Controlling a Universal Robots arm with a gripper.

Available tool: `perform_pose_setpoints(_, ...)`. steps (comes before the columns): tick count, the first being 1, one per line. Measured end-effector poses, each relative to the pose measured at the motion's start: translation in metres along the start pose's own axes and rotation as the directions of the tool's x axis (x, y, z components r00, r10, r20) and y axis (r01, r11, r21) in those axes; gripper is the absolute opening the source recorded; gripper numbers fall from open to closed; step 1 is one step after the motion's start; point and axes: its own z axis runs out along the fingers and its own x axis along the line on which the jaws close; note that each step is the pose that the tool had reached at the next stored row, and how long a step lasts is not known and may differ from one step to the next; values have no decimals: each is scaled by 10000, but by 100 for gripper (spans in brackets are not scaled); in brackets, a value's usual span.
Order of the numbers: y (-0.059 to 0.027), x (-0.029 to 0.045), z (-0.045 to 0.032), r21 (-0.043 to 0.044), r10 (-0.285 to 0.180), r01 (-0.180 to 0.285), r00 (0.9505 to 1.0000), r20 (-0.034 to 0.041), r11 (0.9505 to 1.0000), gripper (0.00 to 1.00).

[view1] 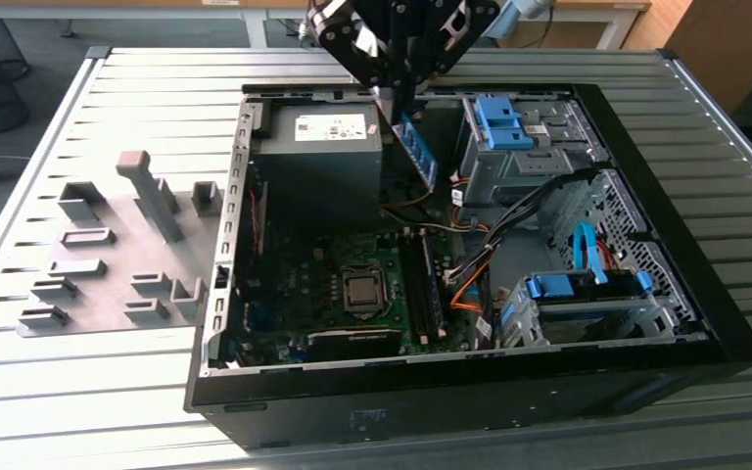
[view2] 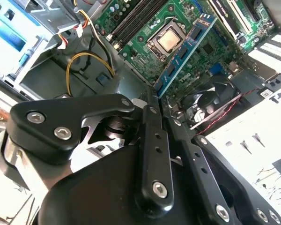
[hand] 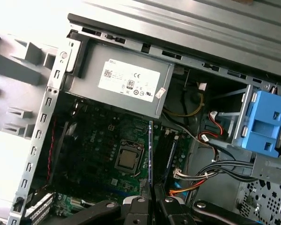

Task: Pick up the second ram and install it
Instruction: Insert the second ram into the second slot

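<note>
On the exterior view's left a grey parts holder (view1: pixel 115 264) with upright slots and posts lay on the slatted metal table (view1: pixel 154 78), just beside the open black computer case (view1: pixel 689 323). Moving rightward into the case, the grey power supply (view1: pixel 317 162) with its white label sat at the far end, and nearer the camera lay the green motherboard (view1: pixel 305 294) with the processor (view1: pixel 364 292) in its socket and the memory slots (view1: pixel 422 289) beside it. Above the power supply's right edge hung the gripper (view1: pixel 399 106), its black fingers (view1: pixel 383 98) clamped together on the second ram (view1: pixel 414 149), a thin blue-green stick held in the air over the case interior, apart from the slots. In the second wrist view the stick (view2: pixel 185 51) ran out from between the closed fingers (view2: pixel 152 117) across the processor area, and in the first wrist view it appeared edge-on as a thin line (hand: pixel 151 150) beside the processor (hand: pixel 127 160). Further to the exterior view's right stood the drive bays with their bright-blue clips (view1: pixel 507 122), a bundle of cables (view1: pixel 533 211) between them, and a second blue clip (view1: pixel 586 286) nearer the camera.
</note>
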Motion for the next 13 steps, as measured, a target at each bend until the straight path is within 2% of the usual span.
perform_pose_setpoints(13, -4, -14, 7, 2, 344, -344, 9994, 13, 9994, 14)
